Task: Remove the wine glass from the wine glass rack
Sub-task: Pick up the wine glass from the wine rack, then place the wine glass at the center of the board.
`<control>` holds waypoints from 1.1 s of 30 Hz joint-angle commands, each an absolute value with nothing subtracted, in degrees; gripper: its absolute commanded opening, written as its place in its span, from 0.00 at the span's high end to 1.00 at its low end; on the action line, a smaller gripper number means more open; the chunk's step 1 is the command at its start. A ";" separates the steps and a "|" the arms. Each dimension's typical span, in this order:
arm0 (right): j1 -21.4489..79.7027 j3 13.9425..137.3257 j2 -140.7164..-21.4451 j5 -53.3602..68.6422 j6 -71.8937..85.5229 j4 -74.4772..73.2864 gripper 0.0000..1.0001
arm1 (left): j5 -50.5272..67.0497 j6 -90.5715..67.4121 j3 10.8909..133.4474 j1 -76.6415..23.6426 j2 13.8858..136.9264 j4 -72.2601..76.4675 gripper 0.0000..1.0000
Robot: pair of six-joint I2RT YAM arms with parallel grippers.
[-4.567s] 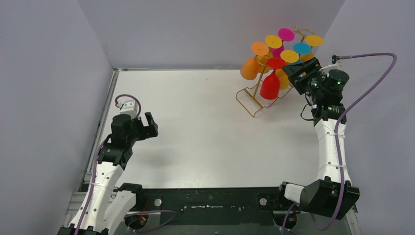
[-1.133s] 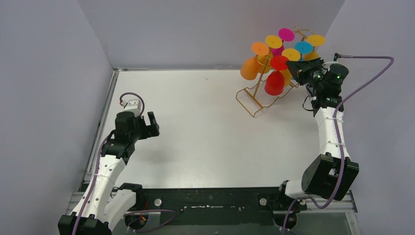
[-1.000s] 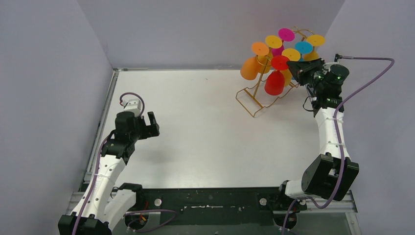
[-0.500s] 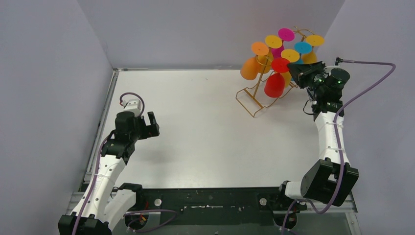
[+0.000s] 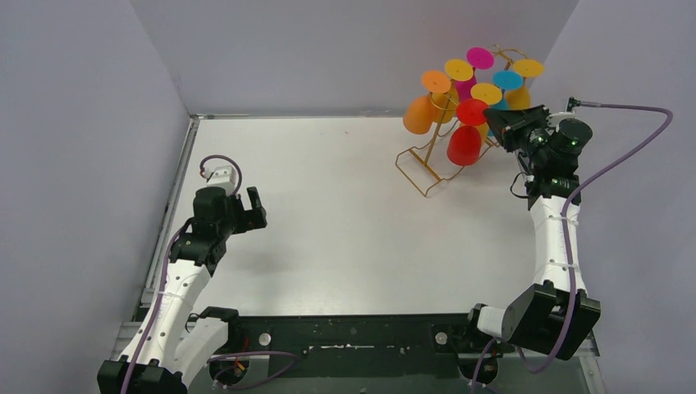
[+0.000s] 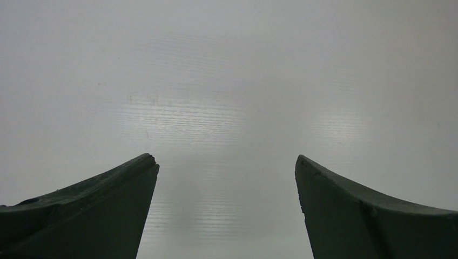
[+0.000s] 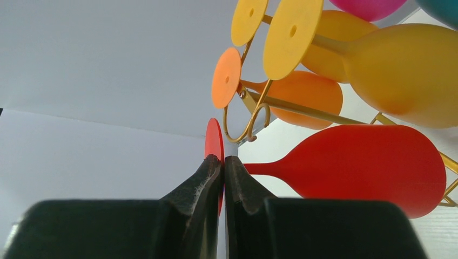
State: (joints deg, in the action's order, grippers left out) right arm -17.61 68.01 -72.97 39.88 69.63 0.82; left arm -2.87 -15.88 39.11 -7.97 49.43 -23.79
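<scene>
I have two arms on screen and one wine glass rack (image 5: pixel 410 174), a gold wire stand at about 1 o'clock on the white table (image 5: pixel 345 213), close to the back right corner. From above I count seven glasses by their round feet: one red wine glass (image 7: pixel 367 167), one orange glass (image 5: pixel 419 115), three yellow glasses (image 5: pixel 486 93), one magenta glass (image 5: pixel 480 57) and one teal glass (image 5: pixel 506 80). They hang bowl-down around the rack's top bar, feet fanned upward. The right gripper (image 7: pixel 223 159) sits at 3 o'clock of the red one, and its two fingers are pressed onto the thin red foot, which I see edge-on between the tips. In the right wrist view the red stem runs out toward 3 o'clock just beneath a curled gold hook, with the bowl lying across the lower right. Whether the stem is fully clear of the rack I cannot tell from here. The left gripper (image 6: pixel 224 159) hangs over bare table at about 8 o'clock, well apart from the rack, its two fingers spread wide with nothing between them.
</scene>
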 commanded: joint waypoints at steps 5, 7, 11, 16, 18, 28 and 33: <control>-17.93 66.73 -67.54 42.00 64.75 -2.94 1.00 | -11.76 -20.59 40.70 -7.92 45.06 -25.05 0.03; -17.89 66.44 -65.79 42.27 62.57 -5.20 1.00 | -11.61 -22.09 39.45 -7.84 43.05 -23.86 0.03; -17.22 65.34 -61.51 41.74 55.78 -8.53 1.00 | -7.80 -22.26 40.25 -7.82 41.84 -22.87 0.03; -15.70 62.94 -57.45 43.37 49.16 -11.40 1.00 | 2.30 -23.36 41.14 -7.82 42.77 -21.10 0.03; -14.26 61.10 -56.48 44.84 48.74 -9.60 1.00 | 6.81 -23.29 41.36 -7.76 42.97 -19.55 0.03; 6.08 59.57 -56.27 38.22 37.43 -10.57 1.00 | 32.67 -29.19 41.88 -7.91 46.45 -6.32 0.08; 14.61 59.26 -58.30 36.79 34.42 -8.35 1.00 | 42.59 -33.63 40.30 -8.64 47.39 2.90 0.09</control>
State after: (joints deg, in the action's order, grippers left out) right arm 9.78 59.05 -57.01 39.40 39.11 -12.95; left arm 30.17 -29.45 39.35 -7.97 46.96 -9.50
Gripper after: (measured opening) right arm 0.062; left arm 0.912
